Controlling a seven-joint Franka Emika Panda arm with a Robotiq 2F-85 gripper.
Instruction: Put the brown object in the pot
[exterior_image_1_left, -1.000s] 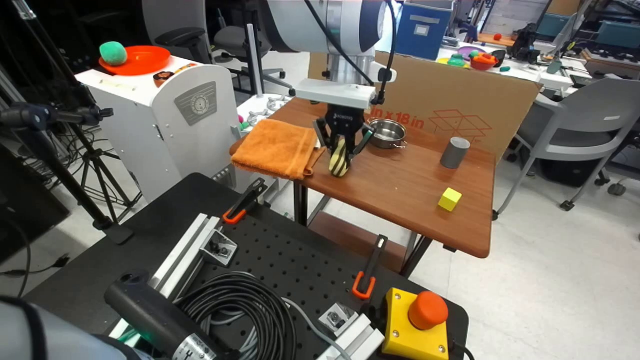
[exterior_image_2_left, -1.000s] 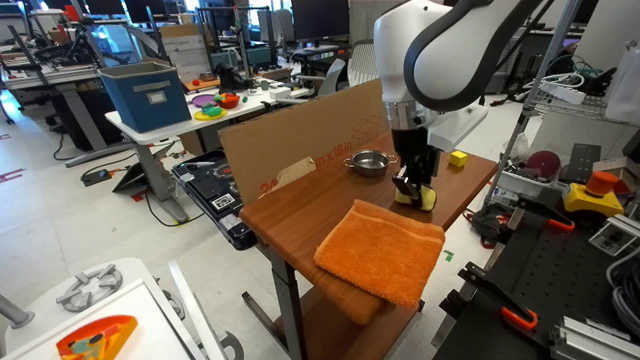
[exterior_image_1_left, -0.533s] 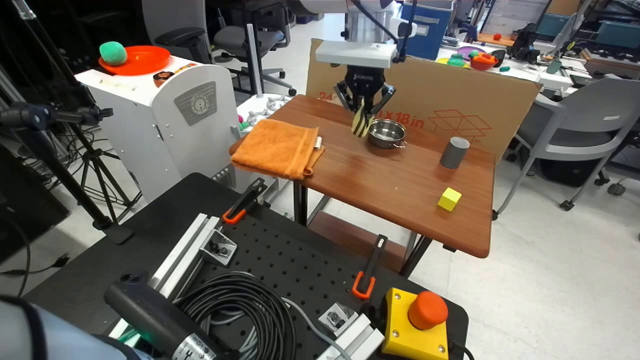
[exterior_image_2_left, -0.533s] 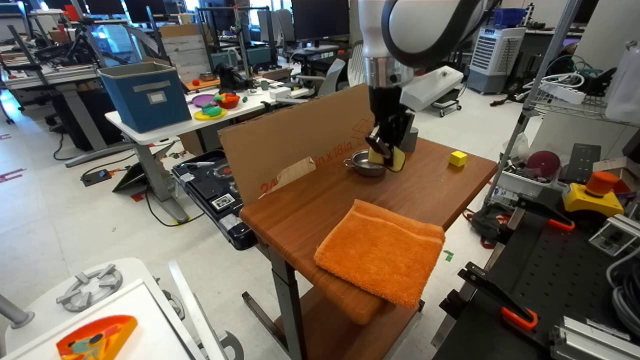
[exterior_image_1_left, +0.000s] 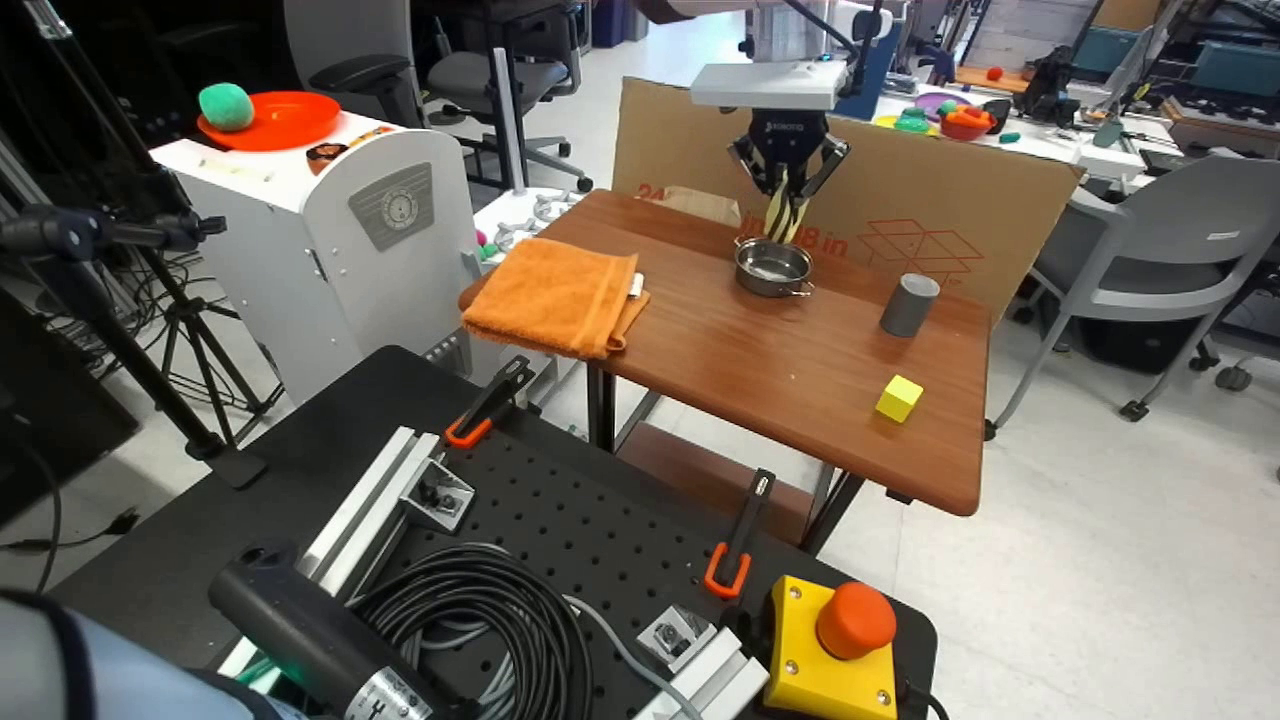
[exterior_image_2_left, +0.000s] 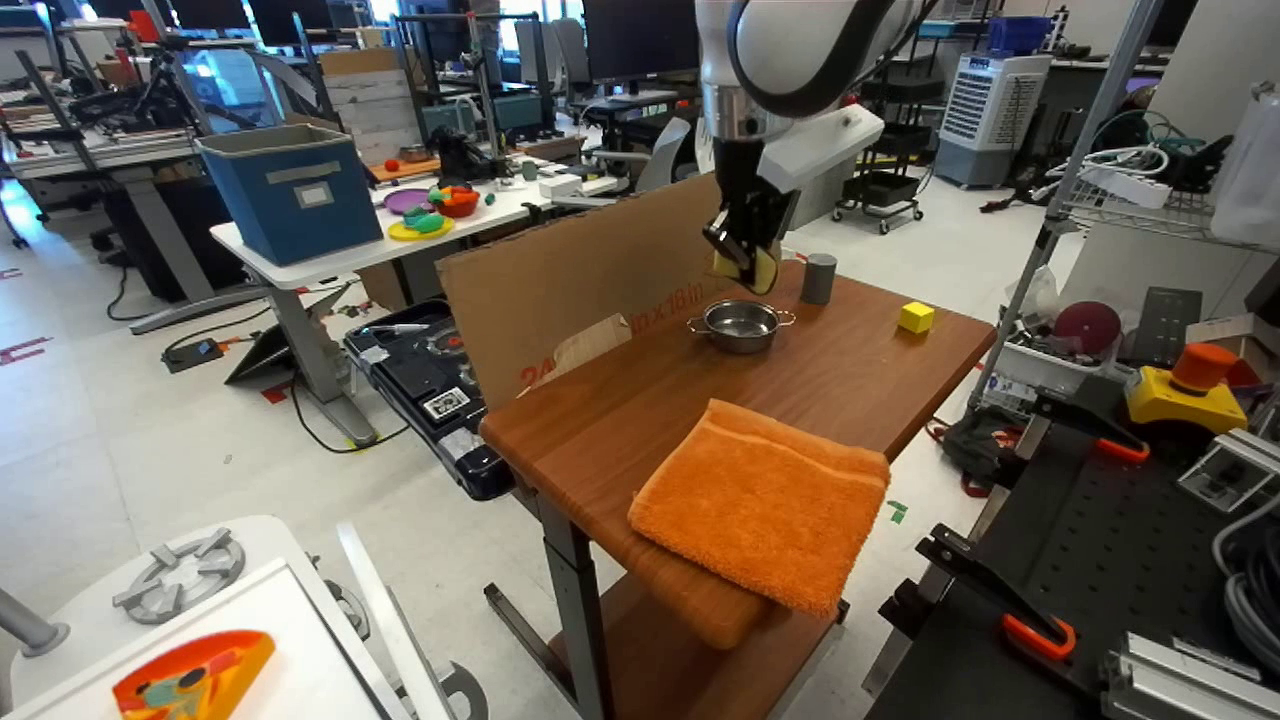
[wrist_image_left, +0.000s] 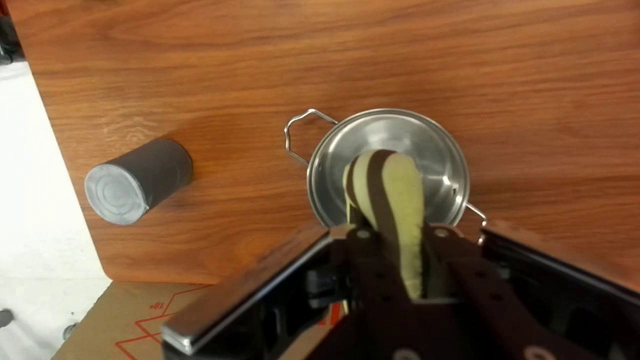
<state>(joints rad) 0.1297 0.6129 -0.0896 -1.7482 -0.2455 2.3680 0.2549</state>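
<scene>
The brown object (exterior_image_1_left: 784, 218), a pale tan-yellow piece with dark brown stripes, hangs upright between the fingers of my gripper (exterior_image_1_left: 786, 188). The gripper is shut on it; the upper part is hidden between the fingers. The object also shows in an exterior view (exterior_image_2_left: 766, 270) and in the wrist view (wrist_image_left: 392, 182). The silver pot (exterior_image_1_left: 772, 284) with two wire handles stands on the table. In an exterior view the pot (exterior_image_2_left: 740, 338) is below the object with a gap between. In the wrist view the object overlaps the pot's inside (wrist_image_left: 437, 160).
A grey cylinder (exterior_image_1_left: 909, 305) stands beside the pot on the table (exterior_image_1_left: 790, 380). A yellow block (exterior_image_1_left: 899, 398) lies near the table's edge. A folded orange cloth (exterior_image_1_left: 555, 295) lies at the opposite end. A cardboard sheet (exterior_image_1_left: 960, 215) stands upright behind the pot.
My gripper has lifted the brown object off the table beside the orange cloth and carried it up and across to above the pot. The pot, cylinder, block and cloth have not moved.
</scene>
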